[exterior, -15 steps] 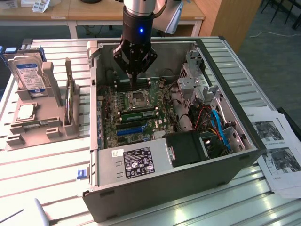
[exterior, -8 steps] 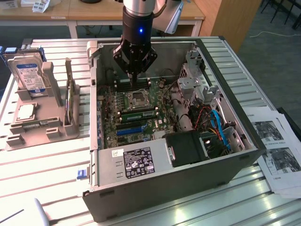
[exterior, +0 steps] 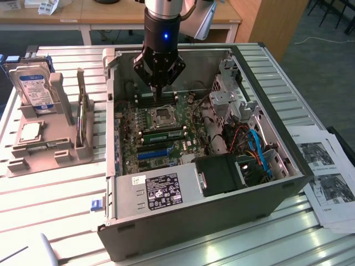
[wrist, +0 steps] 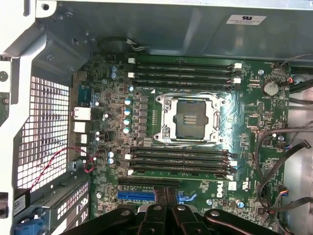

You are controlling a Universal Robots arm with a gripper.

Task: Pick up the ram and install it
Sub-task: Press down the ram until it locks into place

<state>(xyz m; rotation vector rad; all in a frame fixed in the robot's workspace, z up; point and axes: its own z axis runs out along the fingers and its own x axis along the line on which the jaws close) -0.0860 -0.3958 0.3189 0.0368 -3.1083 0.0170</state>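
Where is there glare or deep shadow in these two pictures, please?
Exterior view: bright glare washes out the ribbed metal table near the bottom edge, and a blue light glows on the gripper body, while the case interior beside the power supply is dark. Wrist view: light reflects off the CPU socket frame; the motherboard is evenly lit.

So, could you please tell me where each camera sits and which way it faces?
Exterior view: off the arm, above the table, looking down into the open computer case; the arm and its pincer show over the motherboard.
Wrist view: on the wrist, looking straight down at the motherboard; the pincer shows.
Shared: the CPU socket, blue expansion slot.
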